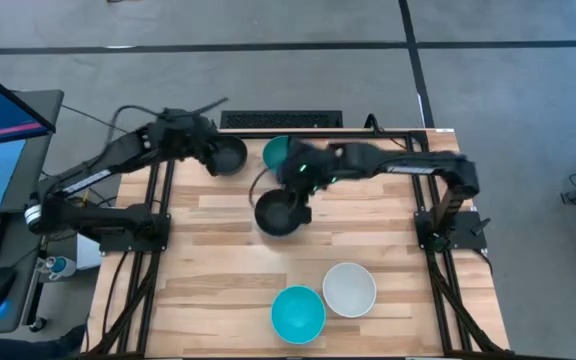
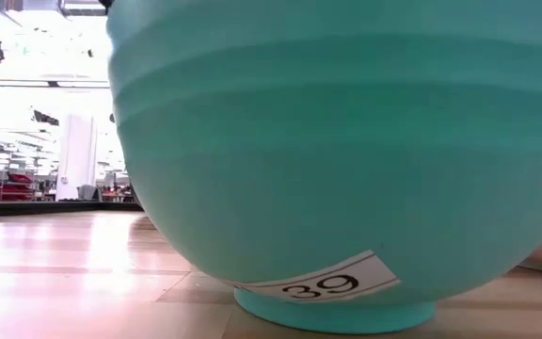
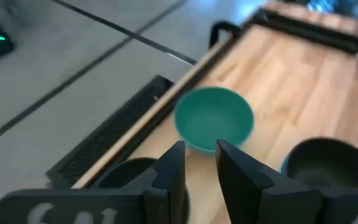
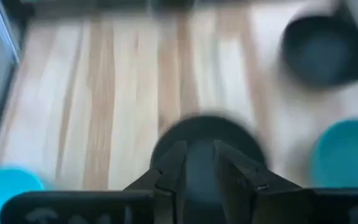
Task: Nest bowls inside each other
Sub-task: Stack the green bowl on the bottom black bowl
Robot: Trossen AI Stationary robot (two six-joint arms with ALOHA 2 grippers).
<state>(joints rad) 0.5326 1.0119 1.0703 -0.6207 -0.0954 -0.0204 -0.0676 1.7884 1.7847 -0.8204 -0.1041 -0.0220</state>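
Observation:
In the high view, a black bowl and a teal-green bowl sit near the table's far edge. A second black bowl is at mid-table. A cyan bowl and a white bowl stand near the near edge. My left gripper is open by a narrow gap, over the far black bowl and facing the teal bowl. My right gripper is partly open, high above the middle black bowl. A cyan bowl bearing a "39" sticker fills the low view. My right gripper holds nothing, its two fingers well above the middle black bowl. The fingers come from above, slanting in from the table's right. The bowl stays upright, mouth up. Whether it is lifted clear of the table I cannot tell.
Bare wood lies between the middle black bowl and the two near bowls, and across the table's left half. A black frame rail runs along the far edge. A monitor and keyboard stand off the table's left side.

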